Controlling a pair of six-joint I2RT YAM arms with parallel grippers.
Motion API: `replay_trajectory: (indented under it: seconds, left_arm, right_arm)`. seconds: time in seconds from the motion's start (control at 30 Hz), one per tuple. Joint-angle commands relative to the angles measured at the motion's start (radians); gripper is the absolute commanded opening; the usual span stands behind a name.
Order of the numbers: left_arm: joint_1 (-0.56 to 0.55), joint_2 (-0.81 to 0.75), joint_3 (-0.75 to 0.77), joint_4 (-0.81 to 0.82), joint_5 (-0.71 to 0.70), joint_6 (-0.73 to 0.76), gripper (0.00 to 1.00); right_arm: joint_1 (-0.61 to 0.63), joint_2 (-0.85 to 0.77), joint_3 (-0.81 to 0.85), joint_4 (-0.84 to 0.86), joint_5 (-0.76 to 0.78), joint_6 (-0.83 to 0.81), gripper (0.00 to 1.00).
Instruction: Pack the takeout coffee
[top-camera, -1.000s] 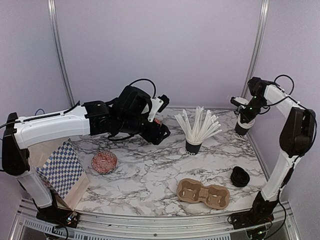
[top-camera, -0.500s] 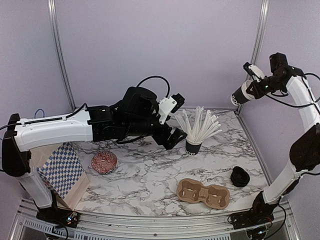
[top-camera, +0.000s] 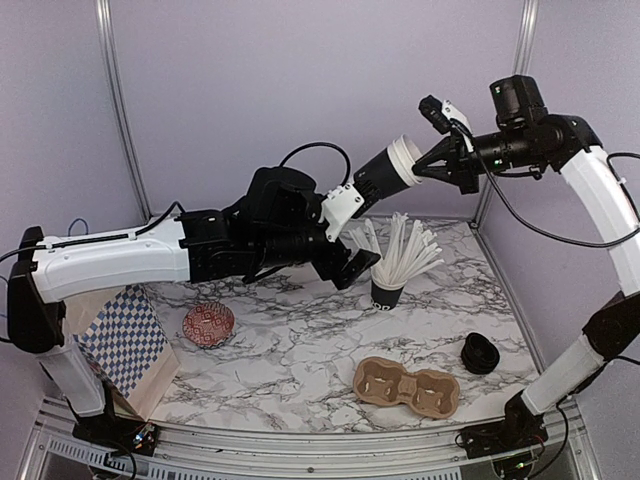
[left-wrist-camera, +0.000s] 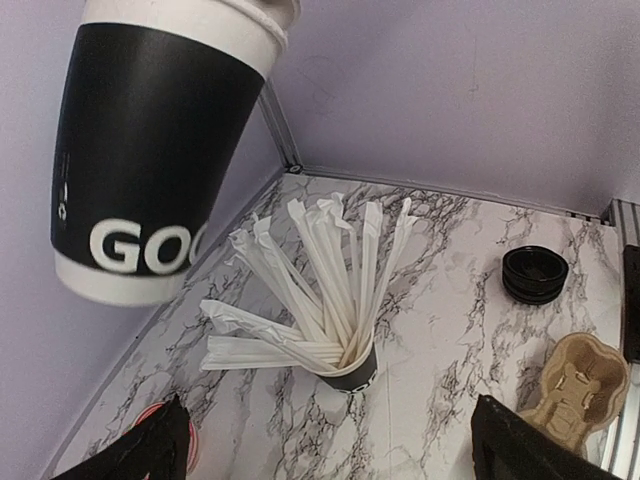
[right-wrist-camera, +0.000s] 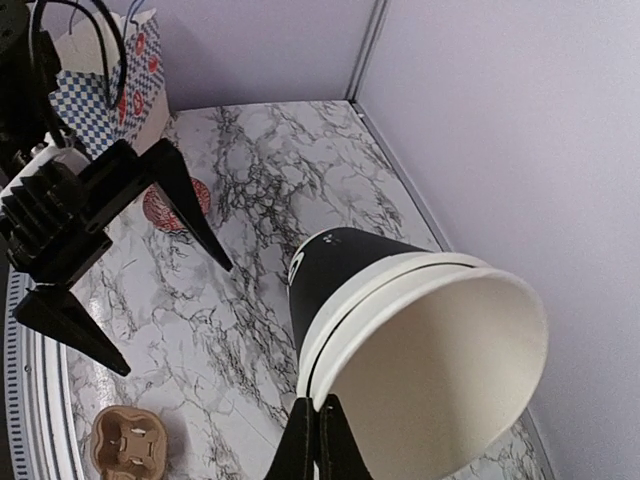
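Two nested black takeout coffee cups (top-camera: 378, 172), white inside, hang sideways high in the air. My right gripper (top-camera: 422, 167) is shut on their rim. In the right wrist view the cups (right-wrist-camera: 345, 275) open toward the camera, with the right gripper (right-wrist-camera: 318, 440) pinching the lower rim. My left gripper (top-camera: 356, 256) stands wide open just below them, nothing between its fingers. The left wrist view has the cups (left-wrist-camera: 150, 150) at upper left, above the left gripper (left-wrist-camera: 330, 450). A stack of black lids (top-camera: 481, 353) lies at the right of the table.
A black cup full of white sticks (top-camera: 388, 290) stands right under the left gripper. The brown two-hole carrier (top-camera: 406, 387) lies front centre. A red patterned disc (top-camera: 208, 323) and a blue checkered bag (top-camera: 125, 340) are at the left.
My right arm lifted the cups off the back right of the table and swung them left, tipping them sideways. My left arm reached right and its jaws opened fully.
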Motion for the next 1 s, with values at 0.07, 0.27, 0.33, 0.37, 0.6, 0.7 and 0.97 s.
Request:
replay_trajectory:
  seconds: [0.07,0.27,0.33,0.37,0.6,0.7,0.97]
  left_arm:
    - [-0.004,-0.060,-0.012,0.050,-0.149,0.069,0.99]
    - [-0.002,-0.042,-0.015,0.026,-0.204,0.073,0.99]
    - [-0.002,-0.027,0.000,0.000,-0.204,0.074,0.99]
    - [-0.002,-0.022,0.004,-0.009,-0.205,0.072,0.98]
    - [0.002,-0.036,-0.026,-0.011,-0.221,0.069,0.98]
    - [0.010,-0.052,-0.048,-0.013,-0.209,0.068,0.99]
    - [0.031,-0.079,-0.095,-0.013,-0.194,0.065,0.99]
  right_arm:
    - [0.149,0.064,0.006,-0.094,-0.019,-0.110,0.00]
    - [0.252,0.079,-0.011,-0.097,-0.002,-0.121,0.00]
    - [0.272,0.082,-0.007,-0.096,0.001,-0.121,0.00]
    - [0.278,0.085,-0.002,-0.096,0.004,-0.121,0.00]
    - [0.279,0.088,0.017,-0.104,0.000,-0.124,0.00]
    - [0.279,0.084,0.021,-0.099,0.006,-0.126,0.00]
    - [0.279,0.080,0.026,-0.096,0.010,-0.124,0.00]
